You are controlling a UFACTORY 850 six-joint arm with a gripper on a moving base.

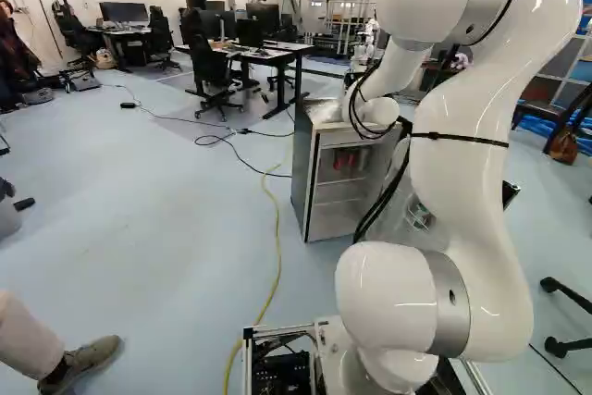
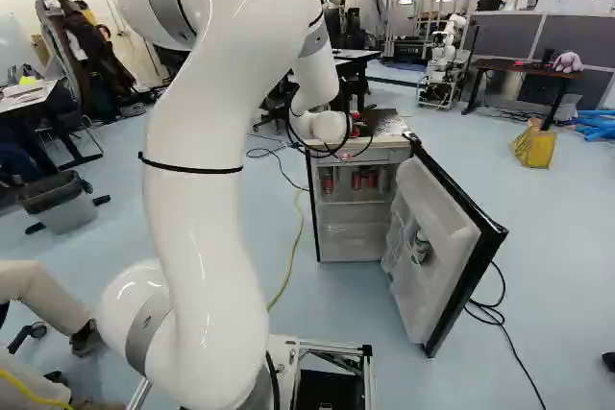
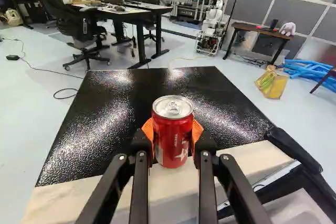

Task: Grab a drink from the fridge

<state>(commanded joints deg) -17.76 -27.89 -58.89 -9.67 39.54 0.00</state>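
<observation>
A red can [image 3: 172, 140] is gripped upright by the gripper [image 2: 358, 128], with orange pads [image 3: 197, 131] closed on both sides. It is held at the front edge of the fridge top [image 3: 94, 135]. Below the hand, shelved cans [image 2: 357, 180] are seen; to its right, the fridge door [image 2: 434, 237] is found open.

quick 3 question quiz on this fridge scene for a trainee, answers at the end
1. True or false: the fridge has its door standing open.
2. The gripper is closed on: (a) a glass bottle, (b) a red can, (c) a milk carton.
3. Fill in the colour: the pads touching the drink from both sides are ____.

Key: 1 true; 2 b; 3 orange.
</observation>
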